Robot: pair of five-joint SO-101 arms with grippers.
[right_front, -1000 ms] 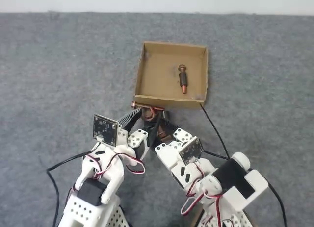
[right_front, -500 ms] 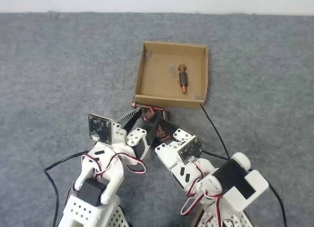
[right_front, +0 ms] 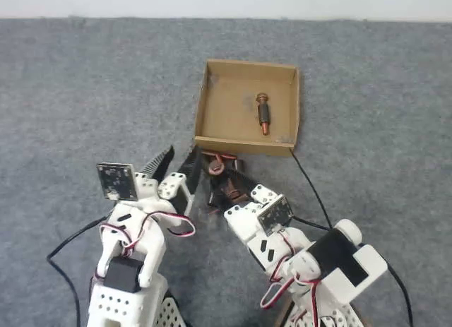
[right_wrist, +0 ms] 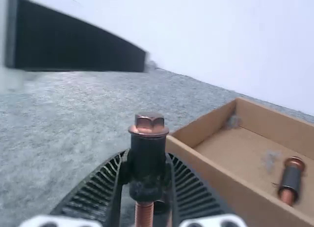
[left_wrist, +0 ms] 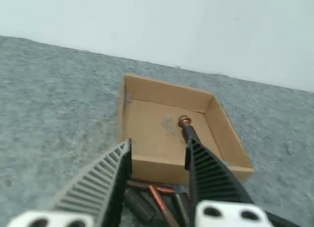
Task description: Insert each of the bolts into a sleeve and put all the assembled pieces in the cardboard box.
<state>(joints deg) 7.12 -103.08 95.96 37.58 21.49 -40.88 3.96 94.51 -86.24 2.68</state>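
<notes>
Right gripper (right_wrist: 147, 164) pinches a copper bolt in a black cylindrical sleeve (right_wrist: 146, 138) just beside the open brown cardboard box (right_front: 244, 145); left gripper (left_wrist: 158, 143) hangs nearby, fingers spread.

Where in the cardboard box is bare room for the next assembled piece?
Bare: the floor between the left wall of the cardboard box and the assembled piece. Crowded: outside the near wall, by the left gripper and right gripper.

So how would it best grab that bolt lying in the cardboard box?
Probably by the black sleeve at its middle, straight down from above: it lies flat in the cardboard box, whose walls block a sideways approach.
</notes>
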